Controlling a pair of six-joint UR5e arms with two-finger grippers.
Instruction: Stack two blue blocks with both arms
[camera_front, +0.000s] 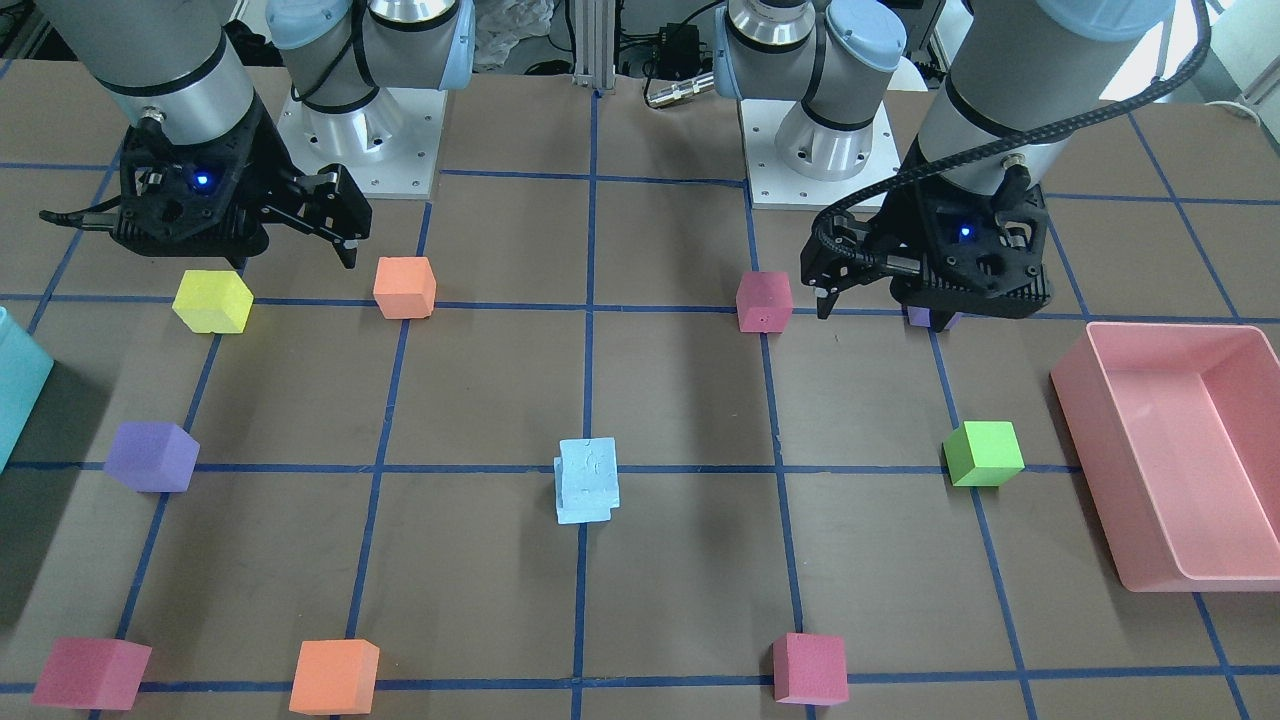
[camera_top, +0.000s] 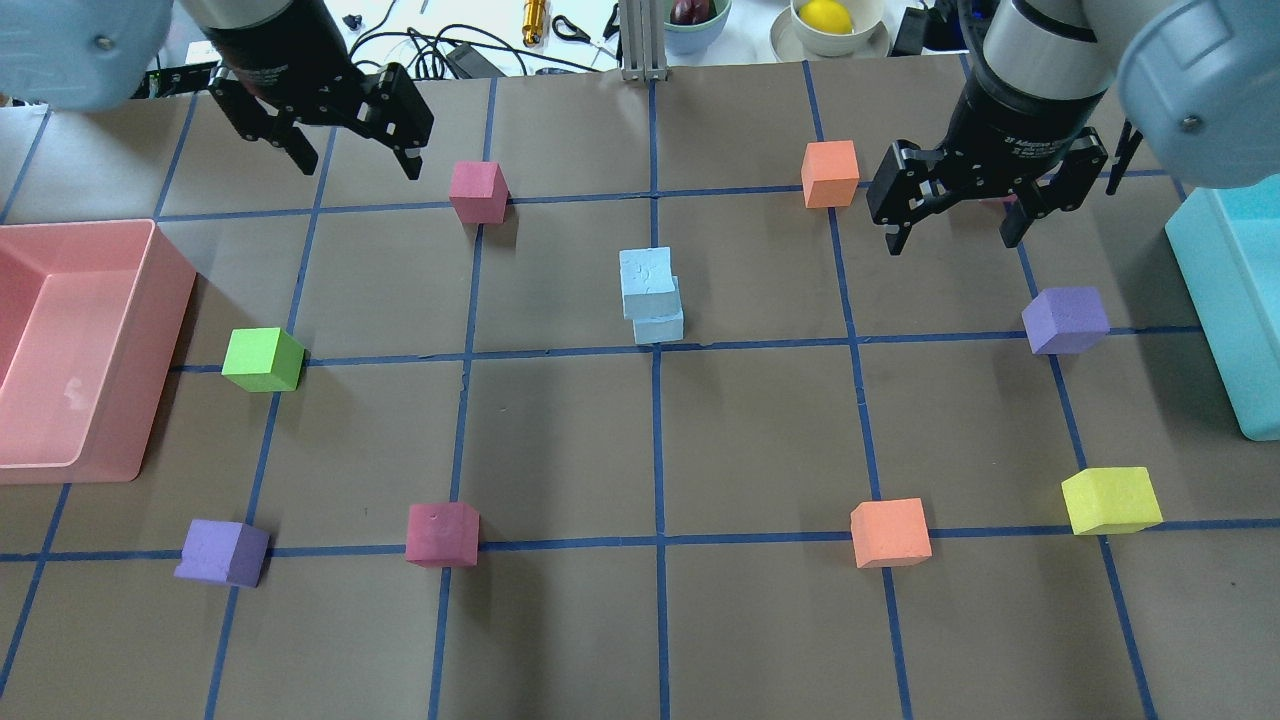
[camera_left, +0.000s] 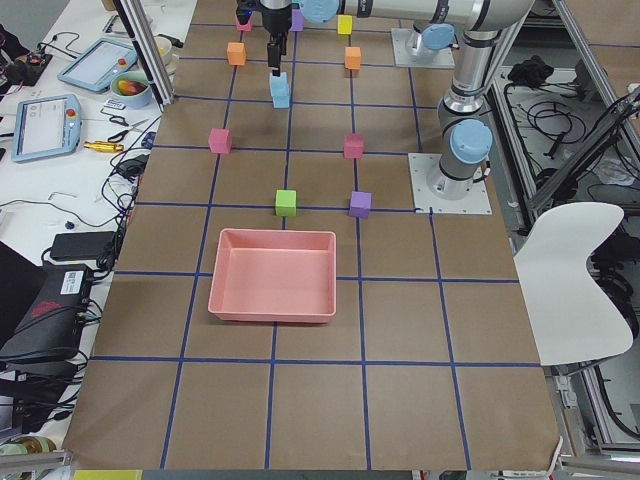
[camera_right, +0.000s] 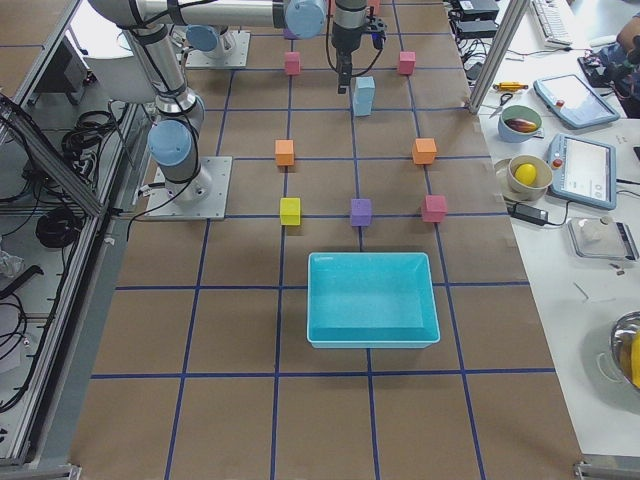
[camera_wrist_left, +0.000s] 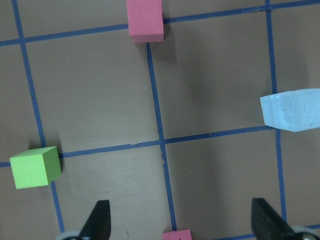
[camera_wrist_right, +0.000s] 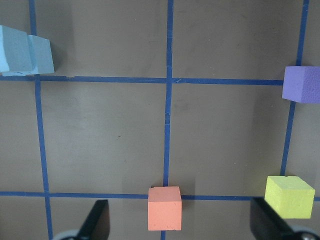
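Observation:
The two pale blue blocks stand stacked at the table's middle: the top block (camera_top: 648, 280) sits on the bottom block (camera_top: 661, 326), slightly offset. The stack also shows in the front view (camera_front: 586, 478), at the right edge of the left wrist view (camera_wrist_left: 292, 110) and in the top left corner of the right wrist view (camera_wrist_right: 25, 50). My left gripper (camera_top: 355, 160) is open and empty, raised at the far left, well away from the stack. My right gripper (camera_top: 950, 235) is open and empty, raised at the far right, also apart from it.
A pink bin (camera_top: 170, 330) stands at the left edge and a teal bin (camera_top: 1215, 300) at the right edge. Single cubes lie around the stack: green (camera_top: 262, 358), purple (camera_top: 1065, 320), pink (camera_top: 477, 190), orange (camera_top: 830, 173), yellow (camera_top: 1110, 500) and others nearer the front.

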